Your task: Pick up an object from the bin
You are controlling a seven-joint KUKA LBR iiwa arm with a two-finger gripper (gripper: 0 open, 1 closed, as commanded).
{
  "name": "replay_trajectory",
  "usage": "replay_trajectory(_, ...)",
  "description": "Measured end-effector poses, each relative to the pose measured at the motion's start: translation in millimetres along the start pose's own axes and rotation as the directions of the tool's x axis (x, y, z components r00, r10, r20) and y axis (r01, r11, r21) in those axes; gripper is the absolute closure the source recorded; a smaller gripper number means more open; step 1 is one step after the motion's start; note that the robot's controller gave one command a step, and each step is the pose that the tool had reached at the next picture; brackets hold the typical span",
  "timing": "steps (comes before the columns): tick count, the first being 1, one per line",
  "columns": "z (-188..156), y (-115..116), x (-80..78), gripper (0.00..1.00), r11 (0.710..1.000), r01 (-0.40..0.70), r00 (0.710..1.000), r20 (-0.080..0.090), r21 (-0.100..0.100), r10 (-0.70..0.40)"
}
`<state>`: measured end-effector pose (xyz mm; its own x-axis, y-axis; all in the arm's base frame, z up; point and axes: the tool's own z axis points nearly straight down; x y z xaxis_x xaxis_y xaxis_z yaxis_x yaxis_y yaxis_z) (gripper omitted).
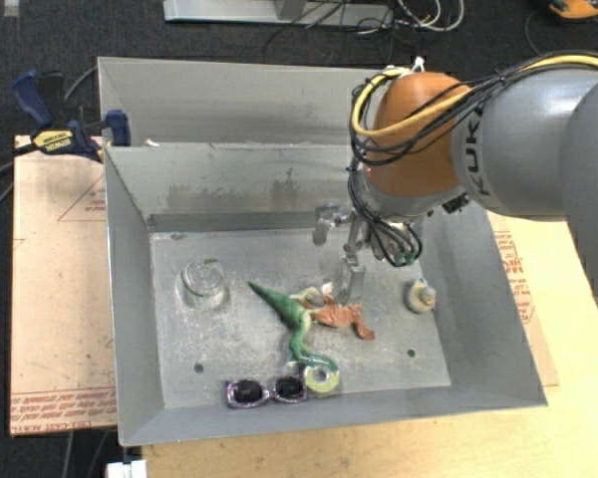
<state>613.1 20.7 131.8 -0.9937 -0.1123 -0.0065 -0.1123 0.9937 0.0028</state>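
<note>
Dark floor (50, 28) lies behind a grey metal bin (130, 257), seen from above. From 3 o'clock a thick grey robot arm (543, 147) reaches over the bin's right half. Its wrist sits under a rounded orange cover (414, 132) looped with yellow and black cables (369, 98).

Below the cover the tool (349, 287) hangs down to a spot just right of the middle of the bin floor. From this angle I cannot tell whether it is apart or together. Its tip is just at 12 o'clock of a small orange toy figure (341, 317), which lies flat near the middle of the floor. Whether the two touch is unclear.

At the figure's 9 o'clock, just beside it, lies a long green toy (289, 315). Its thin body runs from 10 o'clock down toward 6 o'clock. A small pale piece (314, 295) sits between the green toy and the tool.

At the green toy's lower end is a yellow-green ring (322, 377). Purple sunglasses (264, 392) lie just beside the ring at its 9 o'clock, near the bin's 6 o'clock wall.

A clear cup (203, 282) sits at 9 o'clock on the floor, well apart from the rest. A small cream knob (419, 297) lies at 3 o'clock of the tool, near the right wall
</note>
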Motion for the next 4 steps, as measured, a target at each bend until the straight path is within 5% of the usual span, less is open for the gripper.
replay_trajectory(1, 0.3, -1.8, 0.3, 0.00, 1.000, -0.001, 1.000, -0.001, 0.002, 0.001)
replay_trajectory(2, 63.9, 31.0, 50.4, 0.00, 0.996, -0.086, 0.996, 0.000, -0.002, 0.086)
replay_trajectory(3, 52.0, -10.9, 45.1, 1.00, 0.975, -0.220, 0.975, 0.002, 0.002, 0.220)
replay_trajectory(4, 52.0, -10.9, 45.1, 1.00, 0.976, -0.220, 0.976, 0.002, 0.002, 0.220)
